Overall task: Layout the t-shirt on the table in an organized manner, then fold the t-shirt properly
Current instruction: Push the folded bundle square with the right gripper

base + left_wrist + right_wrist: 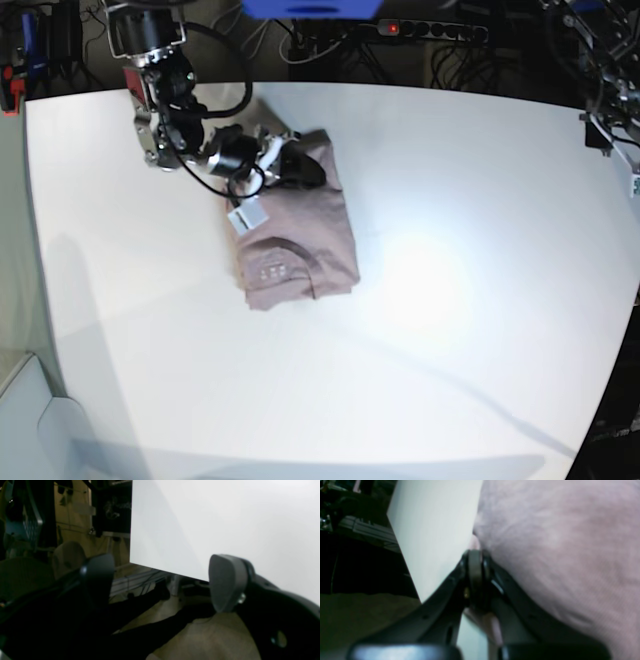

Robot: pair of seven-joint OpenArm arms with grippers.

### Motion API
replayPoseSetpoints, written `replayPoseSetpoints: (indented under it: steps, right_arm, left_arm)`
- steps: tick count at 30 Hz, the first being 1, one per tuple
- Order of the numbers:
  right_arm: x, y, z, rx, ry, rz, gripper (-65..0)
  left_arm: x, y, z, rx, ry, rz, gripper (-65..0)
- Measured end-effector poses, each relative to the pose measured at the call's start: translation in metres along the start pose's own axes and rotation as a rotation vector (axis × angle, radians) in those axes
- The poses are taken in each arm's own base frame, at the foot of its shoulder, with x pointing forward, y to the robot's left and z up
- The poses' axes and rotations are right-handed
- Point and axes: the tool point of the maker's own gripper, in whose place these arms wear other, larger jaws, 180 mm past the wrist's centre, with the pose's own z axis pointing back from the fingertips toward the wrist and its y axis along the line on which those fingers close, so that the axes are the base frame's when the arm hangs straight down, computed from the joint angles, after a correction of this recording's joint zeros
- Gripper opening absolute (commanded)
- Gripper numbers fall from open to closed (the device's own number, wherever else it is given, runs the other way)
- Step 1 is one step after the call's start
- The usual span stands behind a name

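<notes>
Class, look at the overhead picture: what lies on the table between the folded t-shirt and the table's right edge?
Nothing: in the base view, the table is bare white from the t-shirt to its right edge.

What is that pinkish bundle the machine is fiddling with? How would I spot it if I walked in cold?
Start at the big white table that fills the room's middle, then look to its far corner where a black arm reaches down. Under that arm lies the t-shirt, folded into a compact rectangle. It is the only soft, dusty mauve-pink thing on the white surface, with a small pale label showing near its front edge.
</notes>
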Motion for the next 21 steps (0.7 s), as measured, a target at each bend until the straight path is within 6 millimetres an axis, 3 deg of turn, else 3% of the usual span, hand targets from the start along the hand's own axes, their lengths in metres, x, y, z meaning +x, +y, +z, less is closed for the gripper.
replayPoseSetpoints:
  steps: [4,6,9,11,14,17,21]
  right_arm:
    - [0.007,0.01,0.005,-0.021,0.027,0.079,-65.0]
    - [0.019,0.03,0.01,-0.005,0.02,0.159,-65.0]
    - [0.054,0.07,0.025,0.039,-0.062,0.297,-65.0]
    - [0.074,0.086,0.039,0.038,-0.118,0.366,-65.0]
    - [0.081,0.062,0.067,-0.065,-0.151,0.348,-65.0]
    - [0.069,0.018,0.088,-0.191,-0.125,0.269,-65.0]
    - [0.054,-0.025,0.103,-0.261,-0.107,0.168,-65.0]
  left_arm:
    - [0.002,0.002,0.0,0.003,-0.009,-0.002,-7.1]
    - [0.002,0.002,0.0,0.004,-0.009,-0.003,-7.1]
    - [0.004,0.002,0.0,0.004,-0.012,0.0,-7.1]
    - [0.003,0.002,0.0,0.004,-0.01,0.0,-7.1]
    - [0.002,0.001,0.0,0.002,-0.007,-0.001,-7.3]
    - [-0.002,-0.002,0.001,-0.003,0.002,0.002,-7.4]
    - [-0.01,-0.021,0.002,-0.043,0.017,0.031,-7.4]
